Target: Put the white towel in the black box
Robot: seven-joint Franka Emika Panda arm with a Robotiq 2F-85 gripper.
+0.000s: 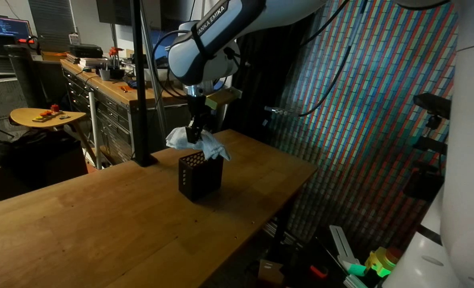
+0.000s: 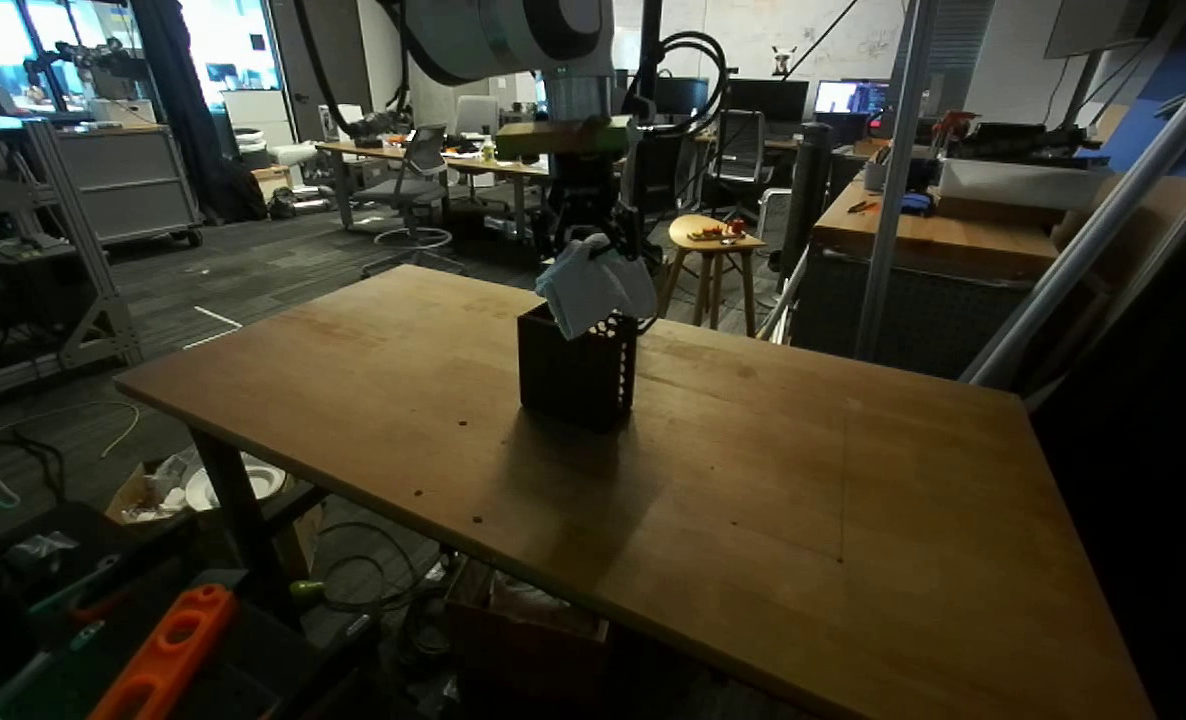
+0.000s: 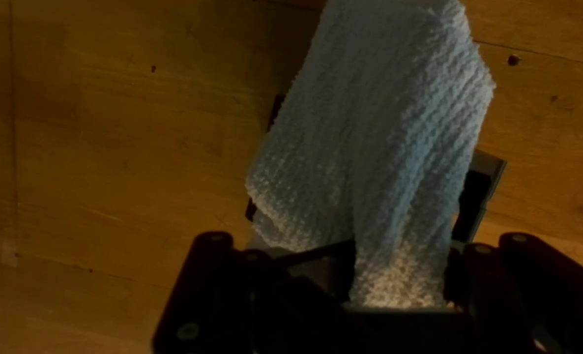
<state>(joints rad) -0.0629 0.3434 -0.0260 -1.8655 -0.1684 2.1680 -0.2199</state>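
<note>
Over the black box [image 1: 200, 182], the gripper [image 3: 398, 275] points down w/ the towel [image 3: 380, 123] pinched btwn its fingers [image 3: 343, 270]. Wrist view: fingers part-way apart, gap filled by bunched towel, a dark pad at each side of it; neither spread wide nor together. V. dark down there, so exact contact edges are hard to make out. Towel's pale w/ a bluish cast, ribbed & folded; narrow at the grip, it fans out & hides most of the box in that view, bits of dark box showing at either side. In both exterior views the towel spreads to both sides of the fingers, abv the top of the box, w/ one end drooping lower. That end hangs past the rim, in front of part of the box; can't tell if it touches. Box stands upright on the wooden table [image 1: 101, 224], holes in its side, a soft shadow [image 2: 593, 490] on the wood beside it in an exterior view. Arm [image 1: 193, 58] is overhead, & a yellowish block [image 1: 223, 98] sits by the wrist, just abv the gripper. Past the table edge, also in an exterior view: a stool [image 2: 691, 223] w/ small red & yellow items [image 2: 718, 233] on top, well apart from the box.
</note>
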